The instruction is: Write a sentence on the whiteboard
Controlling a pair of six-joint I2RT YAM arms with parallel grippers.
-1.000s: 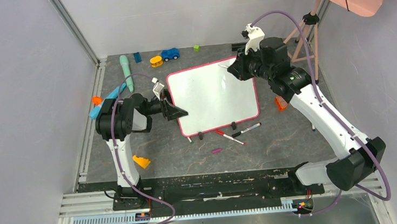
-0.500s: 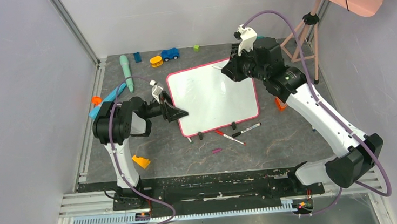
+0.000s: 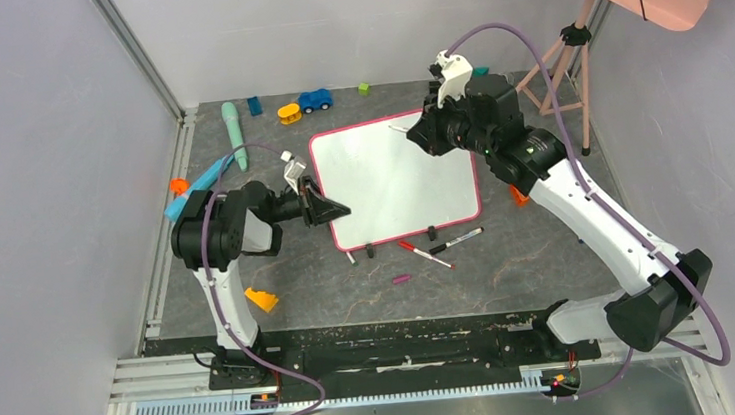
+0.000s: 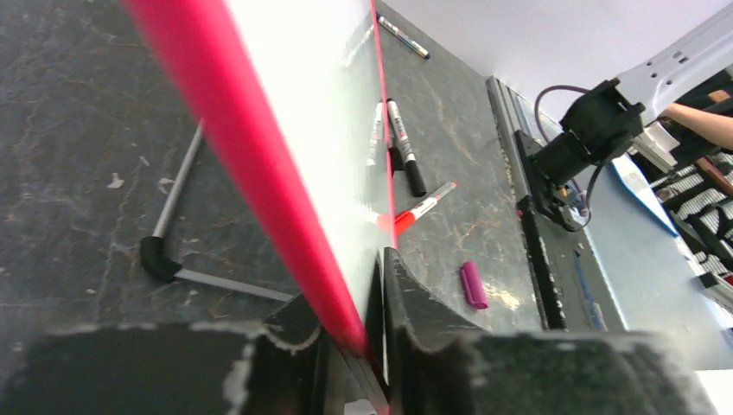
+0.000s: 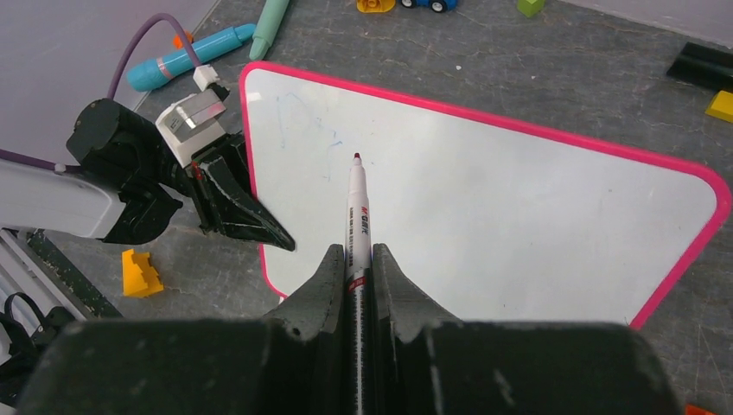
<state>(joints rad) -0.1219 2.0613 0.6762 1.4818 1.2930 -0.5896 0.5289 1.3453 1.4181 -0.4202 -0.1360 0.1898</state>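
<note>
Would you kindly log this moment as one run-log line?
left tool: gripping whiteboard edge | right tool: holding marker | tip: beside faint strokes

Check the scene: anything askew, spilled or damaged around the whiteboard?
Nothing spilled or damaged. The whiteboard sits skewed to the table edges, its left edge in the left pincer. A purple cap lies loose near spare markers.
</note>
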